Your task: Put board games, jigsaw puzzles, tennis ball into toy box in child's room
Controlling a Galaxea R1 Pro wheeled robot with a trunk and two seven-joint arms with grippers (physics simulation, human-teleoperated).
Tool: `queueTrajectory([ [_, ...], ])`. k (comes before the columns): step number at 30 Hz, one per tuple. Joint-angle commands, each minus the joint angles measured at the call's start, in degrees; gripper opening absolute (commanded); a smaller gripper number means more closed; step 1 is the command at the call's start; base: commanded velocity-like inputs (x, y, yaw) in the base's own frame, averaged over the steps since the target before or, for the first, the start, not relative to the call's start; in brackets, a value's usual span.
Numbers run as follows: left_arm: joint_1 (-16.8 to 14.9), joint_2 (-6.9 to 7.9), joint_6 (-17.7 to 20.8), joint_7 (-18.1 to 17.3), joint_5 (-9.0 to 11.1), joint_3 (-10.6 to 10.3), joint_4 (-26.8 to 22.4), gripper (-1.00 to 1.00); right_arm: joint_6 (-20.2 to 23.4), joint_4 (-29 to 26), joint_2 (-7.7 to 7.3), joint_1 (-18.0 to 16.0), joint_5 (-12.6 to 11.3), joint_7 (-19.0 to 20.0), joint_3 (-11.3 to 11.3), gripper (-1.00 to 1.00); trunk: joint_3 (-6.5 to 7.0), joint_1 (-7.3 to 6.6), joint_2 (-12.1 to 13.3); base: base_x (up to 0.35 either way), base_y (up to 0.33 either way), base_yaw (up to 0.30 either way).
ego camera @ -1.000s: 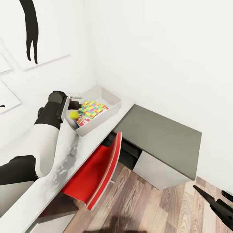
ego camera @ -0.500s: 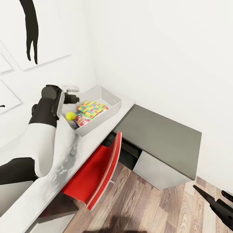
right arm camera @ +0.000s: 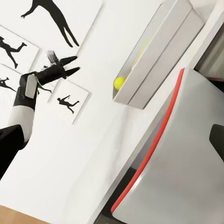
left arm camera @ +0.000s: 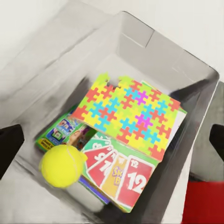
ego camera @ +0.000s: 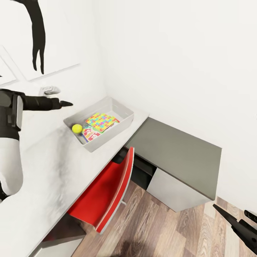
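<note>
A: How is the left gripper [ego camera: 66, 104] seen?

B: It is raised above the table [ego camera: 53, 167], beside the toy box [ego camera: 123, 111], with nothing held. Its fingers are seen a little apart in the right wrist view. The right gripper [ego camera: 233, 221] is kept low over the wood floor [ego camera: 160, 228], jaws parted, empty.

A: How is the toy box laid?

B: Its long axis is turned diagonally, toward the wall corner. A jigsaw puzzle [left arm camera: 133, 114] is laid on top inside, the Skip-Bo game [left arm camera: 119, 175] under it, the tennis ball [left arm camera: 62, 165] at the near end.

A: What is changed?

B: Half a second ago the left gripper was held at the box rim; now it is lifted away, and the ball is left inside
</note>
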Motion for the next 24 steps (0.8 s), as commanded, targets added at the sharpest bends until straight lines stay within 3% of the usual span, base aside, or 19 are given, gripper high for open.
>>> queueTrajectory([
  [1,0.11,2.62,0.38,-6.26,-0.38,0.41,-0.03,1.0,0.55,-0.04,-0.03,0.01,-0.28,-0.01,0.03,1.0,0.01,0.04,-0.09,0.0,0.0,0.0],
  [2,0.21,3.86,0.38,-9.13,-0.36,0.53,-0.03,1.0,0.55,-0.04,-0.03,0.01,-0.28,-0.01,0.04,1.0,0.1,0.04,-0.09,0.0,0.0,0.0],
  [5,2.42,11.66,0.38,-28.68,-0.37,1.85,0.23,1.0,0.53,-0.04,-0.03,0.01,-0.28,-0.06,0.06,1.0,0.38,0.04,-0.09,0.0,0.0,0.0],
  [7,5.49,15.73,0.38,-39.58,-0.29,3.15,0.27,1.0,0.53,-0.04,-0.03,0.01,-0.28,-0.08,0.06,1.0,0.56,0.04,-0.09,0.0,0.0,0.0],
  [9,9.1,18.06,0.38,-44.03,0.39,5.16,-0.24,1.0,0.53,-0.04,-0.03,0.01,-0.28,-0.09,0.1,1.0,0.75,0.04,-0.09,0.0,0.0,0.0],
  [11,13.71,19.1,0.38,-44.03,2.93,7.0,-1.27,1.0,0.51,-0.04,0.0,0.01,-0.28,-0.1,0.14,1.0,0.93,0.04,-0.09,0.0,0.0,0.0],
  [16,24.33,19.7,0.38,-44.03,11.54,8.03,-7.11,1.0,0.42,-0.04,0.04,0.01,-0.28,-0.06,0.15,1.0,1.39,0.04,-0.09,0.0,0.0,0.0],
  [17,25.42,19.7,0.38,-44.03,12.34,8.12,-7.56,1.0,0.4,-0.04,0.04,0.01,-0.28,-0.05,0.15,1.0,1.48,0.04,-0.09,0.0,0.0,0.0],
  [18,28.53,19.72,0.38,-44.03,14.47,8.65,-8.44,1.0,0.39,-0.04,0.05,0.01,-0.28,-0.03,0.15,1.0,1.57,0.04,-0.09,0.0,0.0,0.0],
  [19,29.54,19.72,0.38,-44.03,15.07,8.95,-8.6,1.0,0.38,-0.04,0.05,0.01,-0.28,-0.03,0.15,1.0,1.67,0.04,-0.09,0.0,0.0,0.0],
  [20,32.52,19.72,0.33,-44.03,16.45,10.21,-8.76,1.0,0.37,-0.04,0.06,0.01,-0.28,-0.02,0.15,1.0,1.76,0.04,-0.09,0.0,0.0,0.0],
  [24,41.9,19.18,-0.76,-44.03,18.66,13.66,-8.76,1.0,0.36,-0.04,0.06,0.0,-0.28,-0.02,0.25,1.0,2.13,0.04,-0.09,0.0,0.0,0.0],
])
